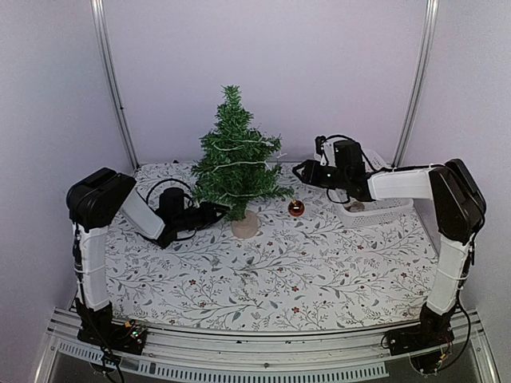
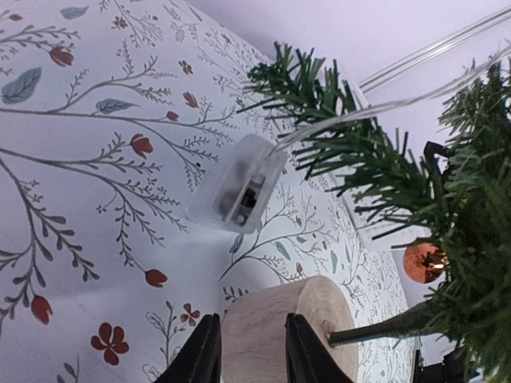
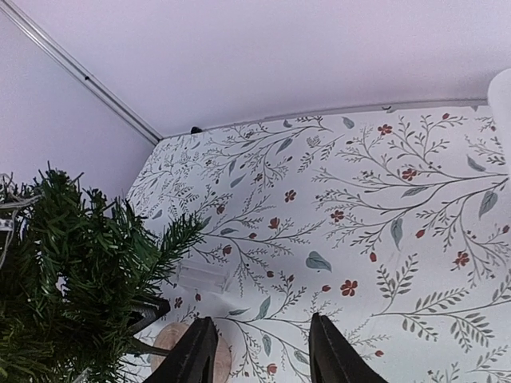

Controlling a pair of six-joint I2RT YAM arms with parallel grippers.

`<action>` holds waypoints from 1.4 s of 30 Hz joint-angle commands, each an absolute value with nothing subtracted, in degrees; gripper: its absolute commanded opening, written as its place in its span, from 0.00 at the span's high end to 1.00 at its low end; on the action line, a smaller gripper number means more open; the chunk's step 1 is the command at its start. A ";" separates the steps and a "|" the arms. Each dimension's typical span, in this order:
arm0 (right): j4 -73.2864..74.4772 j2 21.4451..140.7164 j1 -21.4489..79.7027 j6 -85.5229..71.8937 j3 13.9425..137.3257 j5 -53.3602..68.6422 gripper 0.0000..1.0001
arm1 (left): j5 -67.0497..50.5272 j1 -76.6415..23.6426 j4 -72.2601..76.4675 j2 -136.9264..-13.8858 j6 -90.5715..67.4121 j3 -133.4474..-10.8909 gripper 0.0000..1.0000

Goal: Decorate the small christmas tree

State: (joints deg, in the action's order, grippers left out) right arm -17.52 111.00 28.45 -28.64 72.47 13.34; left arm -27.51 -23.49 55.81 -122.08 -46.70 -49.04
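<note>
**Top ext.** Small christmas tree upright at centre-rear of tabletop. A white light string is looped round the branches, so that part looks done. One copper-red bauble hangs from a branch tip on the tree's R side. No other ornaments visible on the branches. White tray sits at far R; contents too small to tell. Judgement: early-to-mid task, lights on, more baubles left to do.
L fingers are low at the tree's L side, near the foot. R fingers are raised, R of the tree at mid-height, apart from the branches.

**L wrist.** L fingers stand apart. The pale stump base lies just ahead of the gap and is wider than it; nothing sits betw. the tips, and I can't tell if they touch the wood. Clear battery box of the light string hangs in the air beyond, its wire running up into the needles. Bauble shows past the trunk on the far side.

**R wrist.** R fingers are apart, with only cloth betw. them. Tree branches fill the lower L of view, off to the side of the gap and not touching. A bit of the stump base peeks out by the L-hand finger. Bauble not in this view.
</note>
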 commanded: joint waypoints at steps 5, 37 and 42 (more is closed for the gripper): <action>-8.25 102.34 19.83 -26.08 70.83 13.10 0.55 | -29.70 -26.33 58.08 -122.17 -46.14 -47.57 0.73; 10.49 120.27 6.19 20.09 85.30 -7.55 0.47 | -22.24 -28.66 52.95 -107.90 -44.95 -38.26 0.44; 5.21 122.77 6.23 23.78 85.24 -7.74 0.47 | -22.57 -28.60 51.31 -107.48 -44.14 -39.40 0.44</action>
State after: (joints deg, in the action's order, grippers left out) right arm 11.94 121.08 6.22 18.70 84.60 -6.39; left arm -23.03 -28.82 53.47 -109.08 -45.76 -38.72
